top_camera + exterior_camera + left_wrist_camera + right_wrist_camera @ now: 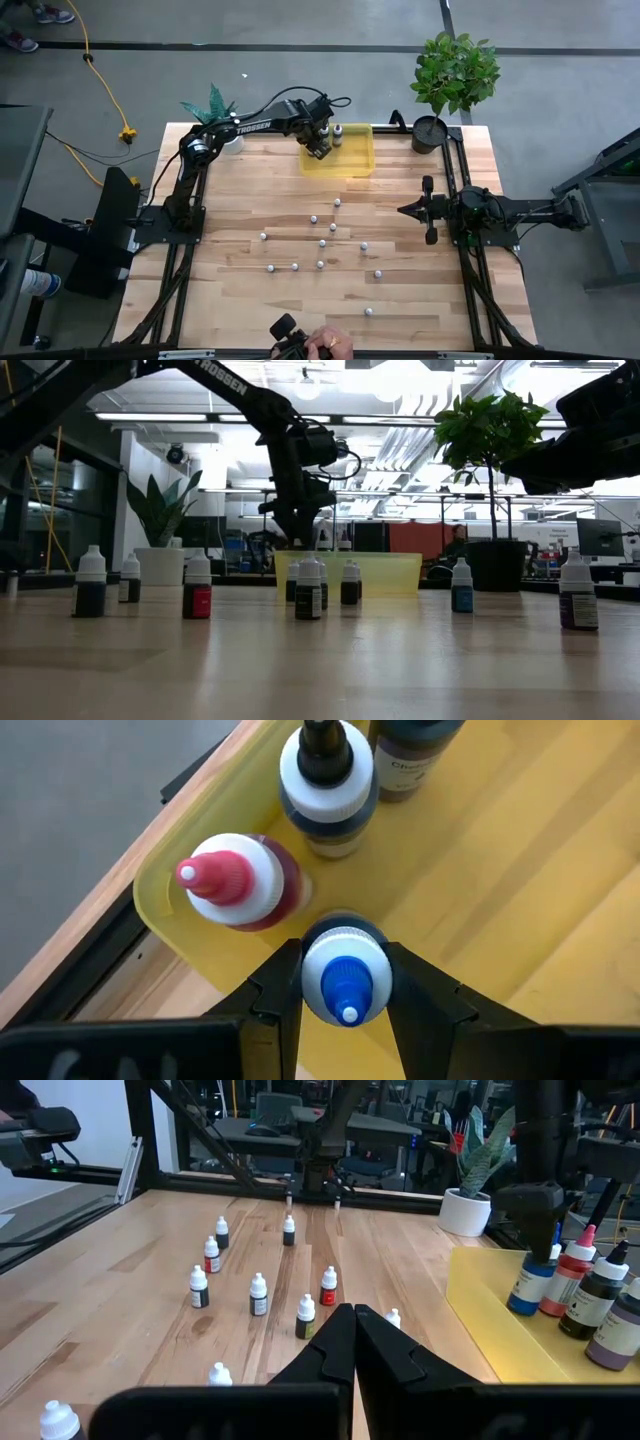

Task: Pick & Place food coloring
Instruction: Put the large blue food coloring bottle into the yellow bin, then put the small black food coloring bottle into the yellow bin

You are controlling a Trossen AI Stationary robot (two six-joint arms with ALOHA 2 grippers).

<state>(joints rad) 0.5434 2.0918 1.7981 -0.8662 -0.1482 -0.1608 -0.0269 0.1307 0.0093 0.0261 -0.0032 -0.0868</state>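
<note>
A translucent yellow tray [356,160] stands at the table's far middle. In it stand a pink-capped bottle [232,882], a dark-capped bottle [324,782] and one more food coloring bottle [410,755]. My left gripper [318,150] hangs over the tray's left end, shut on a blue-capped bottle [346,978]. Several small white-capped food coloring bottles [322,243] stand scattered upright on the wooden table. My right gripper [352,1314] waits shut and level at the table's right side, touching nothing. My left gripper pinches the blue-capped bottle by the white collar [312,982] under its blue tip, one finger on either side. The fingers come steeply from above. The bottle [528,1288] stays upright with its base low in the tray; whether it rests on the tray floor I cannot tell.
A black pot with a leafy plant [432,132] stands at the far right corner, a white pot with a spiky plant [226,137] at the far left. A person's hand [328,345] holds a dark device at the near edge. Open board lies between the small bottles and the tray.
</note>
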